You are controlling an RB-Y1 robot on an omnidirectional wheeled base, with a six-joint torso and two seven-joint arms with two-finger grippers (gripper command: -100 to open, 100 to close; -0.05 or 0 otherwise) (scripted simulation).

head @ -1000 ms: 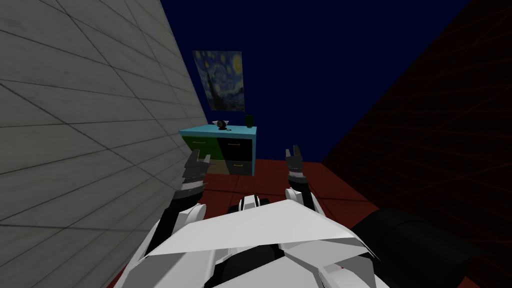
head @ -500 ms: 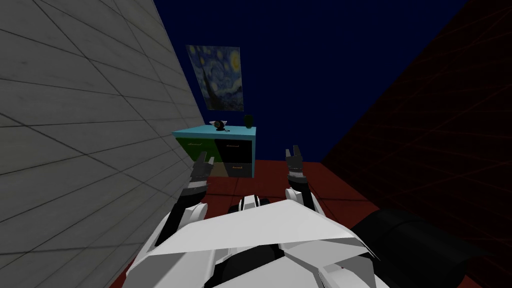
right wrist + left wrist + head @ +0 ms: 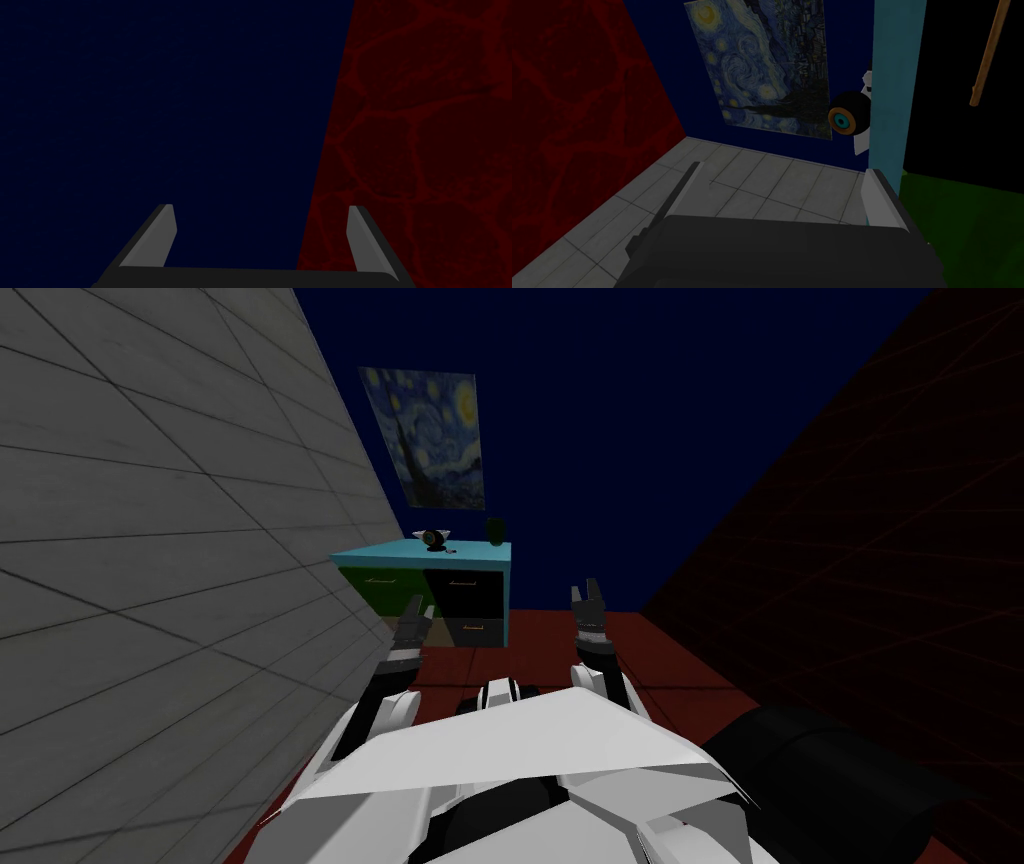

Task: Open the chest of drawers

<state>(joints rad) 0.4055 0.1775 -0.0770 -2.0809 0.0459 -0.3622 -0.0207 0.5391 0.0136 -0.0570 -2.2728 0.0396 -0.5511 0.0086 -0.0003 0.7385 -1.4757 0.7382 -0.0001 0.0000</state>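
the low chest of drawers with a teal top and green and black fronts (image 3: 470, 556) stands at 12 o'clock from the left gripper (image 3: 418, 610), near it, fingers apart. the right gripper (image 3: 586, 588), likewise spread, has it at 10 o'clock, farther off. its thin brass bar handles (image 3: 462, 583) run crosswise. no writing is legible.

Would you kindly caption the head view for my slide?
Open left gripper hovers before teal chest of drawers beneath swirling night-sky painting.
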